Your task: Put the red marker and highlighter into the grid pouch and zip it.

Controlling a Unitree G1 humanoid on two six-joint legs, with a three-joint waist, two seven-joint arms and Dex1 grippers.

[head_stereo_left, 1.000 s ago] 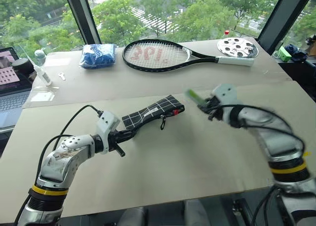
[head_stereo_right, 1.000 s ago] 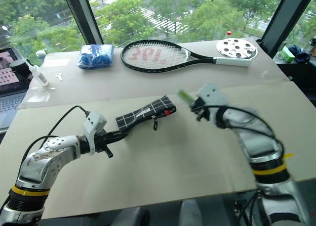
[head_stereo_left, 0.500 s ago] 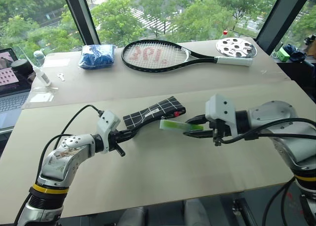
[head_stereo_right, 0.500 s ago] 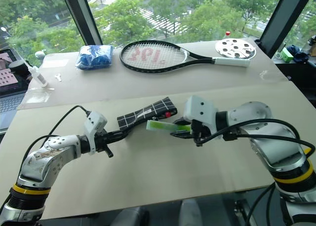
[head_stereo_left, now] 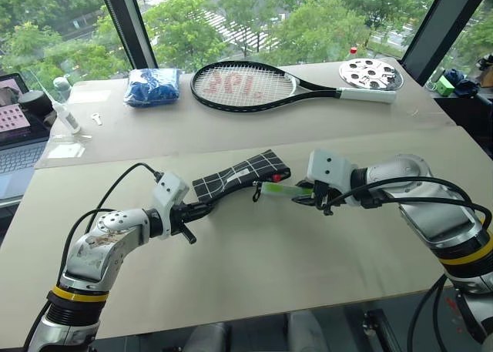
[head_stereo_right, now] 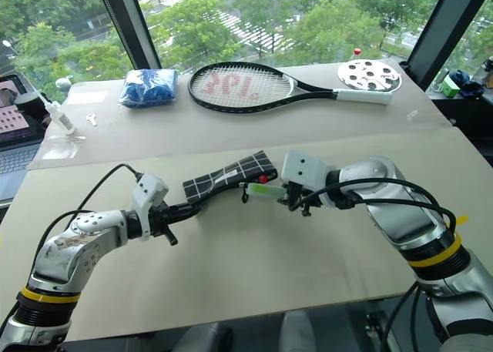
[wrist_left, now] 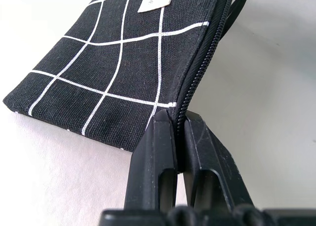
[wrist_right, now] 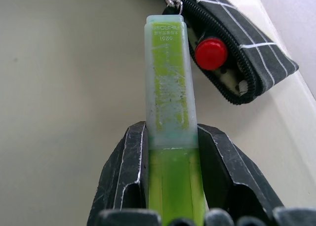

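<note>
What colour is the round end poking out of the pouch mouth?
Red, inside the grid pouch mouth; clearest in the right wrist view.

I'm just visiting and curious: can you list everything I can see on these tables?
grid pouch: one, black with white lines, middle of near table, open end toward right gripper
red marker: one, red end poking from the pouch's open end
highlighter: one, lime green, held beside the pouch's open end
tennis racket: one, black, far table
blue cloth bundle: one, far table
perforated disc: one, white, far right
laptop: one, far left
left gripper: jaws clamped on pouch edge
right gripper: jaws holding highlighter
</note>
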